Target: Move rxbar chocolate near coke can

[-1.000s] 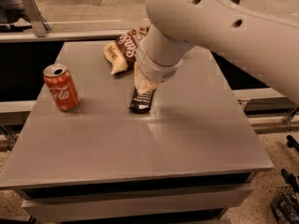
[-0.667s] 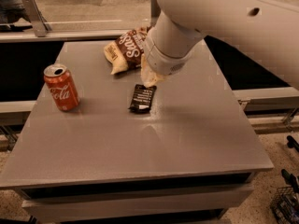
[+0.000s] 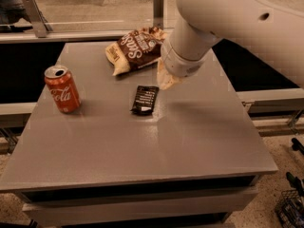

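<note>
Tool [image 3: 167,81] beside flat black rxbar chocolate [image 3: 145,99]

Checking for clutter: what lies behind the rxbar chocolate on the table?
A brown chip bag lies behind the rxbar chocolate. The hand, hanging by the bar's far right corner, and its arm cover the bag's right end.

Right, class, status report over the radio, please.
Gripper beside rxbar chocolate, not holding it. Bar flat, right of coke can, apart. Chip bag behind, off path.
</note>
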{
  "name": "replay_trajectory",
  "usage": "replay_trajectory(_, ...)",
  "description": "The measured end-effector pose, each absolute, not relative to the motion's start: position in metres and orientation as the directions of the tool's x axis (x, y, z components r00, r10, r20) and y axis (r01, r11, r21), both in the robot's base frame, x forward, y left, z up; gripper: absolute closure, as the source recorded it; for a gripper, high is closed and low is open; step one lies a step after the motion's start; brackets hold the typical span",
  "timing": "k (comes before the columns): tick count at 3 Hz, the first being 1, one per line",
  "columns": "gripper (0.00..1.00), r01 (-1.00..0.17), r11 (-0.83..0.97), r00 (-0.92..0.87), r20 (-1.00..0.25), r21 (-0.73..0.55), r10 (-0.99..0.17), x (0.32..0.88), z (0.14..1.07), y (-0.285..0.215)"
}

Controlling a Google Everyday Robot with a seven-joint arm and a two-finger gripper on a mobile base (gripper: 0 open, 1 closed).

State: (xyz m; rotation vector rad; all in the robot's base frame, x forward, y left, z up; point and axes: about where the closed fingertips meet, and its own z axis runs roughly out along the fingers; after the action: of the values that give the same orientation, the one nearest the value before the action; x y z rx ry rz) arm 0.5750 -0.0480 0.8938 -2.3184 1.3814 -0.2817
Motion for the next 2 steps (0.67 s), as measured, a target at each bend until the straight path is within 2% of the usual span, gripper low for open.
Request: replay_trajectory(2, 1.0, -0.819, -0.393, 0.459, -0.066, -0.419, -0.886, 0.586, 0.862, -0.072)
